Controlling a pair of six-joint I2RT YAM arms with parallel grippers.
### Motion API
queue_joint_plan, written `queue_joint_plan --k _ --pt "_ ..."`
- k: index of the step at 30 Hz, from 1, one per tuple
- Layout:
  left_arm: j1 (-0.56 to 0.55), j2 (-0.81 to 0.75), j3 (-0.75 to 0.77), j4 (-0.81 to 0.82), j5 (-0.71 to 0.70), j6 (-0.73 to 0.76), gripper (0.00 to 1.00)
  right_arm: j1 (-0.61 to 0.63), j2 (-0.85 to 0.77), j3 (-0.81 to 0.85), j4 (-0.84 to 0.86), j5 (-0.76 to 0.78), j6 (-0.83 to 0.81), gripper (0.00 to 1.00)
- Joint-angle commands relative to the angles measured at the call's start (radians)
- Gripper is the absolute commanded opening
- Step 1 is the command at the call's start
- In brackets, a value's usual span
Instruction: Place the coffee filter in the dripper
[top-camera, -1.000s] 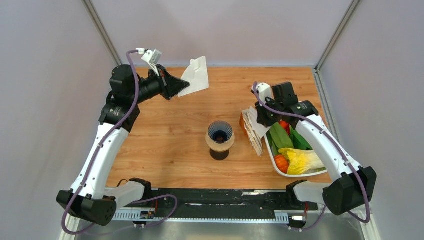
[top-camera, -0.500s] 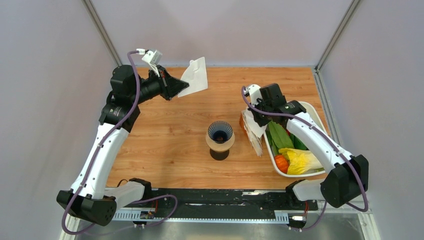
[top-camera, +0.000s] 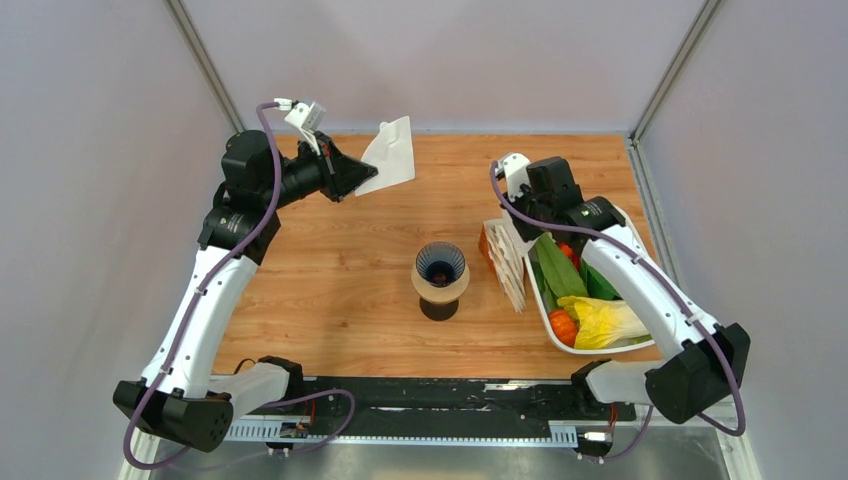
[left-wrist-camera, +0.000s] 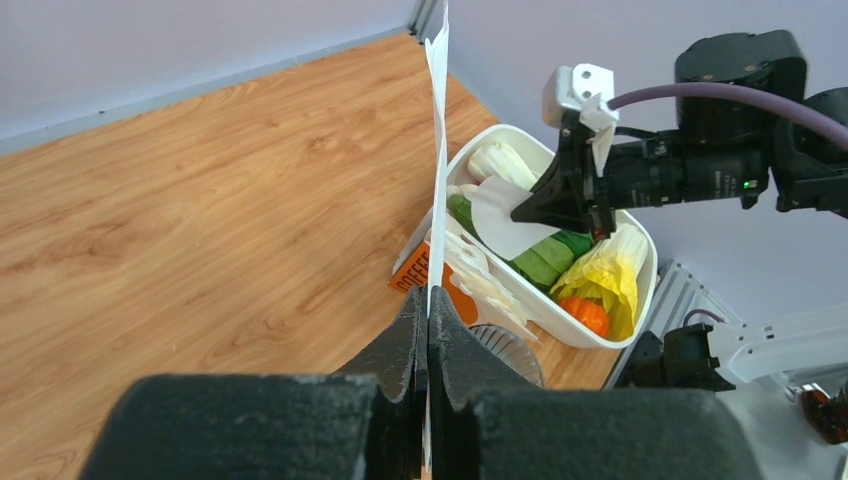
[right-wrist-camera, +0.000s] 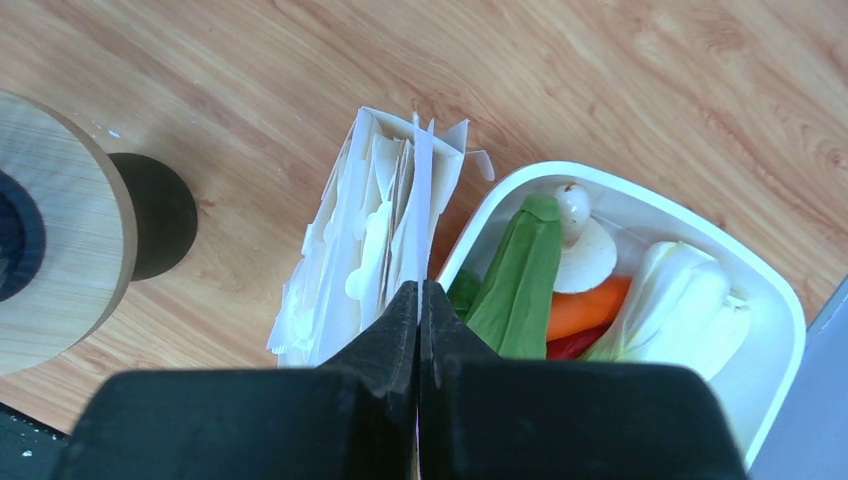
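Observation:
My left gripper (top-camera: 352, 178) is shut on a single white coffee filter (top-camera: 390, 155) and holds it up over the far left of the table. In the left wrist view the filter (left-wrist-camera: 437, 150) stands edge-on between the closed fingers. The navy dripper (top-camera: 441, 265) sits in a tan ring at mid table, apart from both grippers. My right gripper (top-camera: 518, 226) is shut on another thin white filter sheet (left-wrist-camera: 500, 215) above the upright filter stack (top-camera: 506, 268). That sheet shows edge-on in the right wrist view (right-wrist-camera: 420, 195).
A white tub (top-camera: 632, 347) of vegetables stands at the right, touching the filter stack (right-wrist-camera: 355, 250). The tan ring (right-wrist-camera: 70, 250) stands on a dark base left of the stack. Grey walls enclose the wooden table on three sides.
My right gripper swung left over the stack, then drew back toward the far side, still pinching its white sheet. The left arm and its filter have not moved.

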Motion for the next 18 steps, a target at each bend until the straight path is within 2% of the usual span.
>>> queue_joint_plan --k 1,18 --pt "0.005 -0.027 -0.003 0.002 0.007 0.029 0.00 0.002 -0.062 0.033 0.007 0.023 -0.009 0.00" --pt "0.005 -0.013 0.007 0.008 0.017 0.037 0.00 0.002 0.011 -0.040 0.122 0.011 -0.032 0.00"
